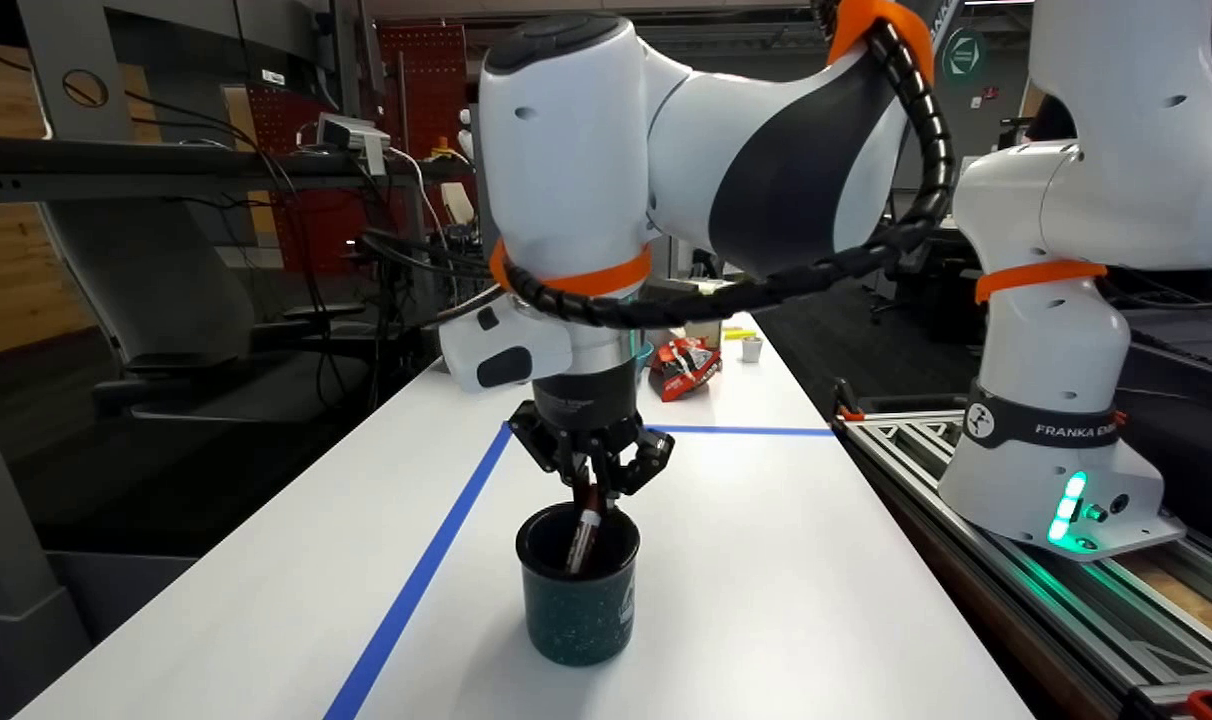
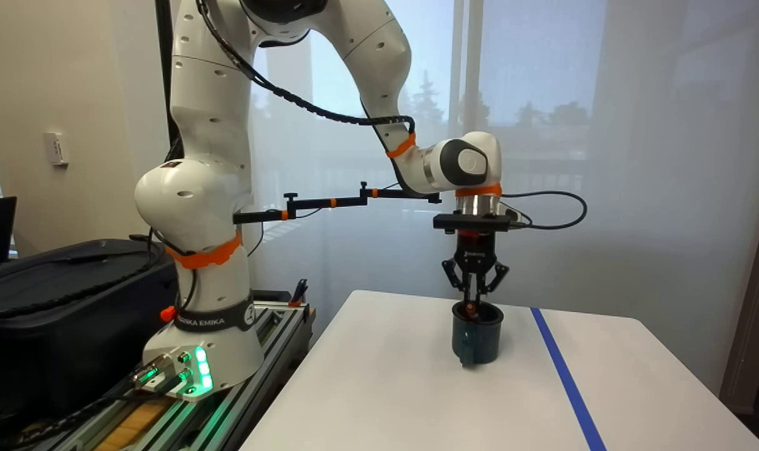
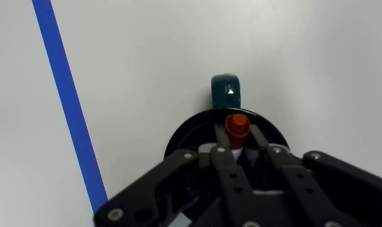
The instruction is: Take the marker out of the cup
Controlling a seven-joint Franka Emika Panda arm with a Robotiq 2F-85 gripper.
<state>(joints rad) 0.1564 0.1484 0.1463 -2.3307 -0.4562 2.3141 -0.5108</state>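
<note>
I see gripper (image 3: 240, 135) w/ fingers (image 3: 222, 137) clamped on tilted marker (image 1: 583, 533), lower pt. inside cup (image 1: 578, 615). In an exterior view, tape (image 1: 408, 608) runs left of cup; red bag (image 1: 688, 370) lies on far part of tbl. (image 1: 756, 560)

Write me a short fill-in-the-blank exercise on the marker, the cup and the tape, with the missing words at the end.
1. The lower part of the marker is ____ the cup.
2. The tape on the table is ____ in colour.
3. In the wrist view, the marker's orange end shows between the two ____ of the pincer.
4. From the cup's side sticks out a teal ____.

Missing words: inside; blue; fingers; handle.
</note>
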